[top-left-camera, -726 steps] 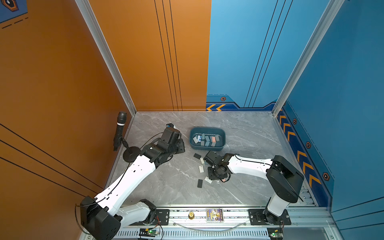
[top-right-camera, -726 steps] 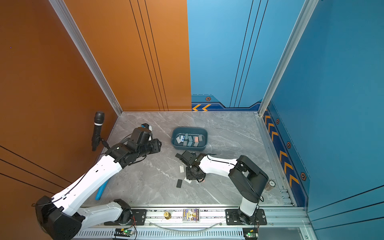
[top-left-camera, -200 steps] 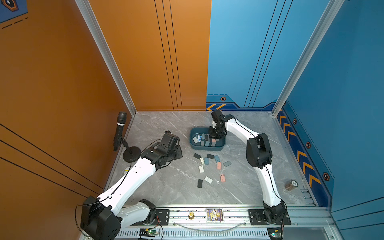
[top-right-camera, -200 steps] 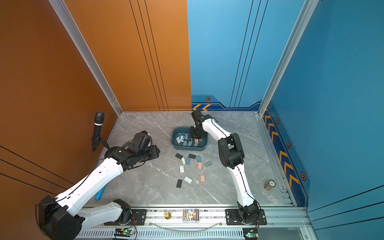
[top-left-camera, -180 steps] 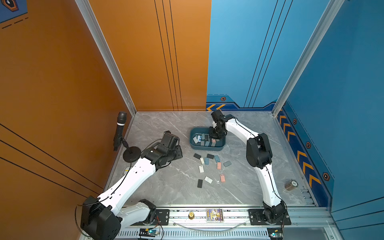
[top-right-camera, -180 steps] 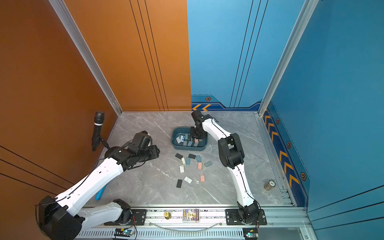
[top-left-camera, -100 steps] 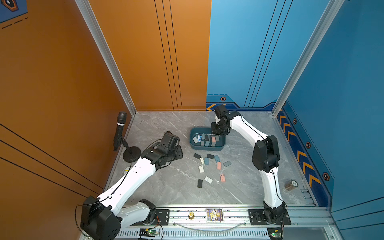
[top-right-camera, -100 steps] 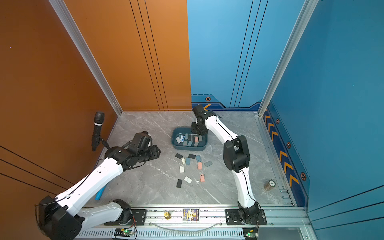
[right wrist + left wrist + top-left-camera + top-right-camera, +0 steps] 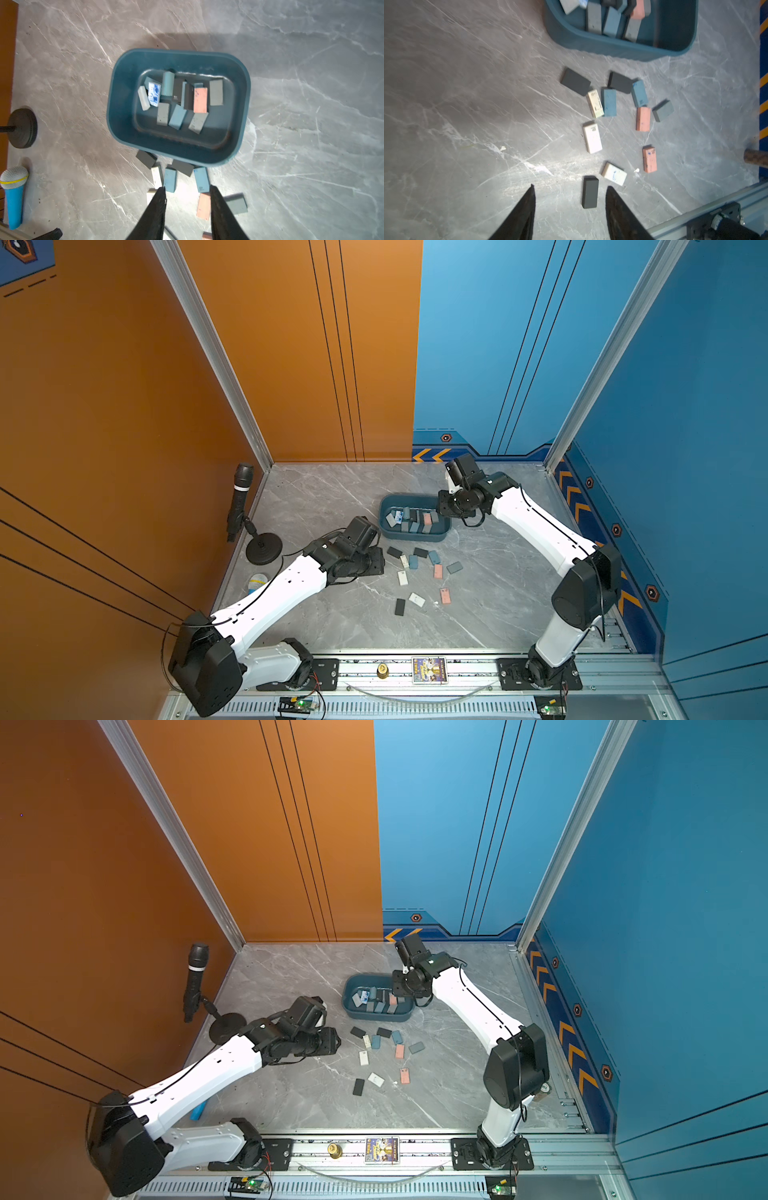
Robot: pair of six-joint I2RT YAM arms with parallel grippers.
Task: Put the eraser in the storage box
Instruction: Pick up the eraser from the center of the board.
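Right tool (image 9: 188,188) now clear of storage box (image 9: 121,99)

- The grey marbled table (image 9: 324,497) is carrying everything here.
- The storage box (image 9: 415,536) is sitting around the table's middle, toward the back wall.
- Loose erasers (image 9: 437,571) in black, blue, pink, white and grey are lying flat just in front of the box, some touching.
- A microphone stand (image 9: 264,548) is standing on its round base by the orange wall.
- A blue toy microphone (image 9: 14,197) is lying near that base.

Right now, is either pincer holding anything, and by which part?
Nothing is held: the left pincer and the right pincer both stand open and empty.
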